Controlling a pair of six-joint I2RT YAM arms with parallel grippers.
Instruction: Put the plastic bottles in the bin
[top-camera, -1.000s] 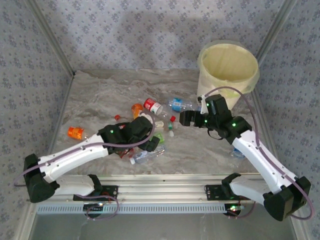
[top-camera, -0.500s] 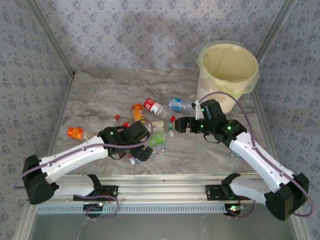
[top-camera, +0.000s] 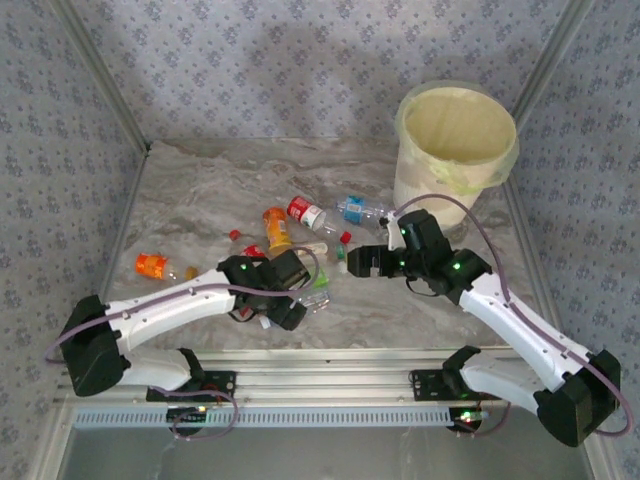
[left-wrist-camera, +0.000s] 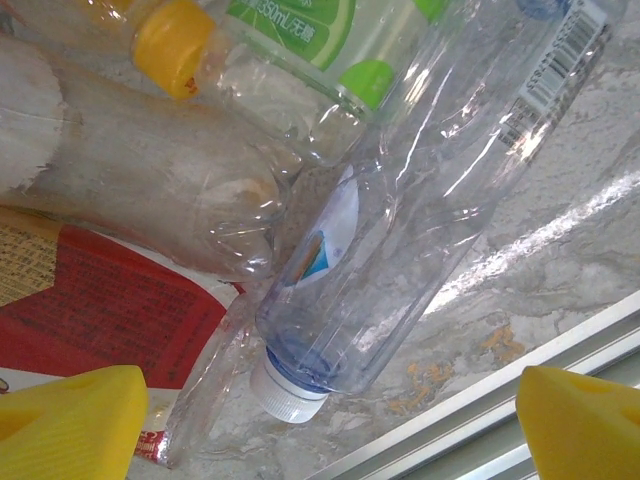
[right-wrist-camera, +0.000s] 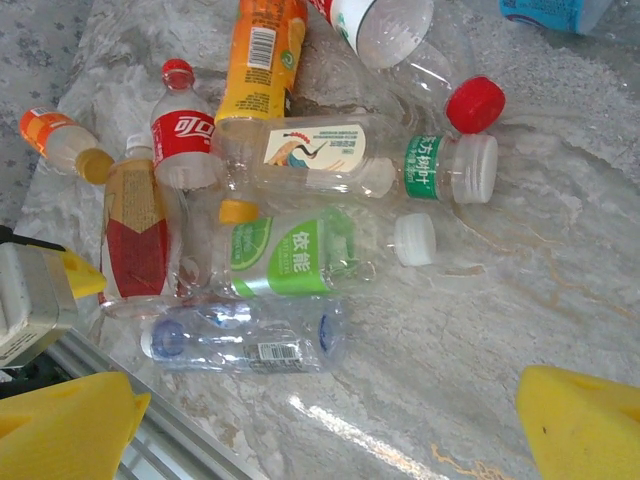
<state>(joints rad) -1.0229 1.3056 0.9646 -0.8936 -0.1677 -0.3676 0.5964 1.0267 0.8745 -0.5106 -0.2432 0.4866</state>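
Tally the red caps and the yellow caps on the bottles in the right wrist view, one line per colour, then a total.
Red caps: 2
Yellow caps: 2
Total: 4

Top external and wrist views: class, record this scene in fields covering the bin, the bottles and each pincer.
bin: upright, far right corner of the table, lined with a pale bag
plastic bottles: lying clustered mid-table
orange bottle: lying apart, at the left
left pincer: open, fingers above a clear bottle
right pincer: open, holding nothing, at the cluster's right edge
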